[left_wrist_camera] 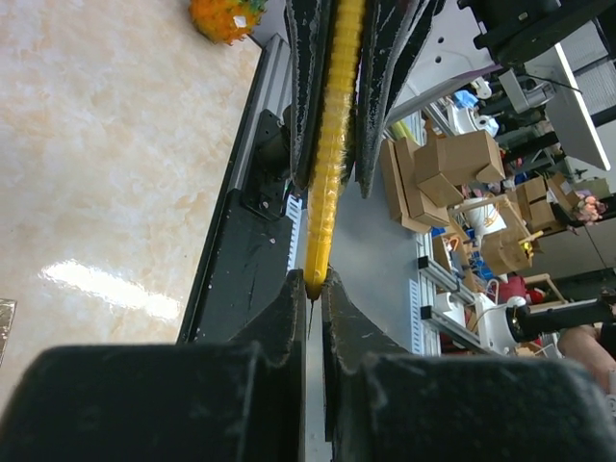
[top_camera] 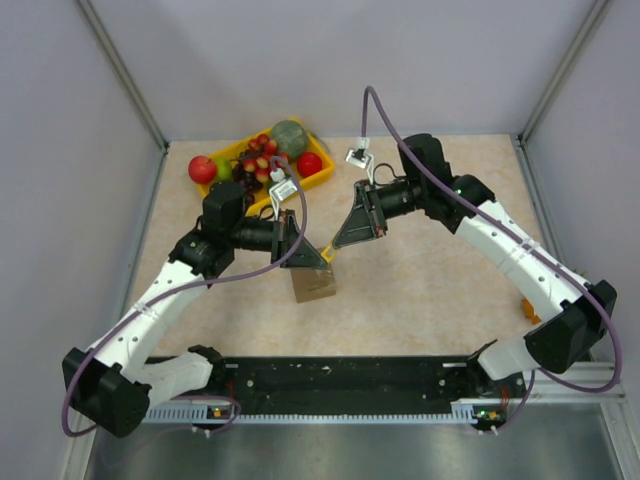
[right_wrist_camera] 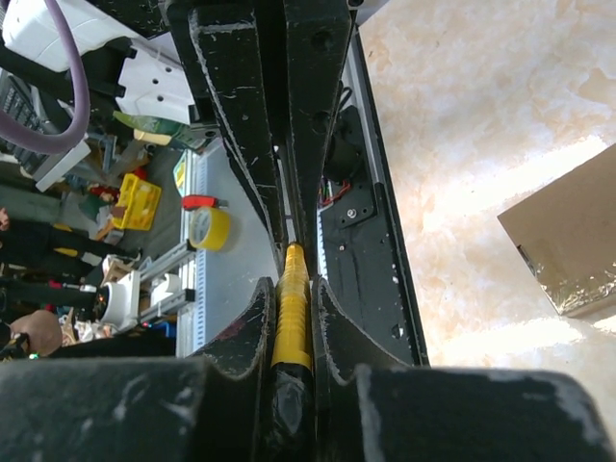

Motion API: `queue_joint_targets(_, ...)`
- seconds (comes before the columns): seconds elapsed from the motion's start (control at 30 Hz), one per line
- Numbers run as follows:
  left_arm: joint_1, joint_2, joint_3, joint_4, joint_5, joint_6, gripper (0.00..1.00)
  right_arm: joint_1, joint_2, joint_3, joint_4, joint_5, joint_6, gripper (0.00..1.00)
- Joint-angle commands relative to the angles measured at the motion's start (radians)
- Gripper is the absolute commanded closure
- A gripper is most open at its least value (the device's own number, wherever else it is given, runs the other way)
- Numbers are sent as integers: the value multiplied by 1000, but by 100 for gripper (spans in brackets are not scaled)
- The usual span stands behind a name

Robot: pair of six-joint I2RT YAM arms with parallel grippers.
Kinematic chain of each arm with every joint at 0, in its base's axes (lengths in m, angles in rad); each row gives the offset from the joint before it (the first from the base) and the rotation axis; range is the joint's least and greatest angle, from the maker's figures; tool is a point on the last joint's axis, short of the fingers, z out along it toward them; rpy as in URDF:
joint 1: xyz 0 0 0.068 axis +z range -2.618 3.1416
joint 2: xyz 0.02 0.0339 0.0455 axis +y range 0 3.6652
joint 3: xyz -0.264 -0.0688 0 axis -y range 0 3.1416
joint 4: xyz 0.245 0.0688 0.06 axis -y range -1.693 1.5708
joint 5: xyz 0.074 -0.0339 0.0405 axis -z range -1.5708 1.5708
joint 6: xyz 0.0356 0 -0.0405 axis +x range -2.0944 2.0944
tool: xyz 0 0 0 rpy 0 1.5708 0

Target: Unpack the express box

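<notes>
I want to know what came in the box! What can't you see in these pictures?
Inside the express box: top view, the left gripper covers its far edge; right wrist view, the frame edge cuts it off.
The yellow item held by it and the right gripper: a sliver from above, too close in wrist views to name.
</notes>
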Motion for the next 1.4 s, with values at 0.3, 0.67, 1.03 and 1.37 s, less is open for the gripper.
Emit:
queue_joint_targets(0.3, 2, -40, -19, -21, -117, 106, 49, 3, -29, 60, 34, 192, 69, 100)
queue_joint_targets(0.67, 2, -50, -115, 48, -115, 67, 92, -20, -37, 114, 46, 198, 123, 100)
queue_joint_targets(1.03, 4, -86, -106, -81, -376, 123, 95, -52, -88, 74, 43, 305, 123, 100)
queue_joint_targets(1.37, 4, -35, -170, -200, -878, -66, 17, 176, -148, -119, 101, 1035, 40, 100)
